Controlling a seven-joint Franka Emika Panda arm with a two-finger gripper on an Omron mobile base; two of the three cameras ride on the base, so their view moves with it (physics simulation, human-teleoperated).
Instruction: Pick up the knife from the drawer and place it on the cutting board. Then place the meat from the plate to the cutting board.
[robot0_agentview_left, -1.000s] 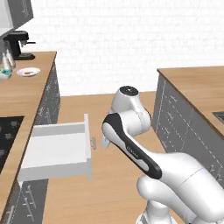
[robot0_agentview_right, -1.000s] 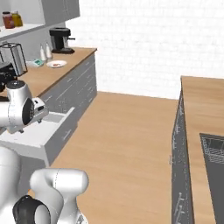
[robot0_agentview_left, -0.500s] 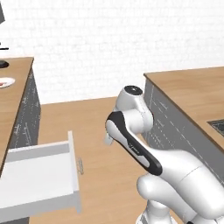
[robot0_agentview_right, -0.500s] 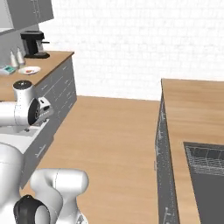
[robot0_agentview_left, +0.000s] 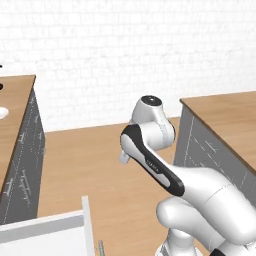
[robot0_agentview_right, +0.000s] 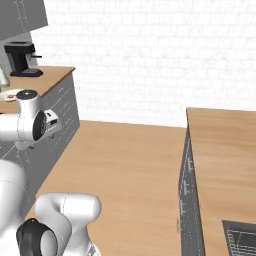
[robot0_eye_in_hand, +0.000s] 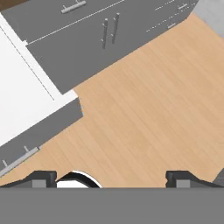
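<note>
The drawer (robot0_eye_in_hand: 26, 100) stands pulled out in the hand view, with its white inside at the left and its grey front and bar handle (robot0_eye_in_hand: 19, 159) below. In the left base view its white inside (robot0_agentview_left: 45, 235) fills the bottom left corner. My gripper (robot0_eye_in_hand: 109, 179) hangs over the wooden floor beside the drawer, open, with nothing between its fingertips (robot0_eye_in_hand: 41, 177). The knife and the cutting board are out of view. A white plate (robot0_agentview_right: 10, 95) with a small red spot, perhaps the meat, sits on the left counter.
Grey cabinet fronts (robot0_eye_in_hand: 87, 39) run along the left counter (robot0_agentview_left: 12, 100). A black coffee machine (robot0_agentview_right: 20, 57) stands at that counter's far end. A second wooden counter (robot0_agentview_right: 225, 150) with a sink (robot0_agentview_right: 240, 240) lies to the right. Wooden floor (robot0_agentview_right: 130, 165) lies between the counters.
The whole picture has shifted, so the base has moved: the drawer slid to the bottom left corner of the left base view. The arm holds the same pose.
</note>
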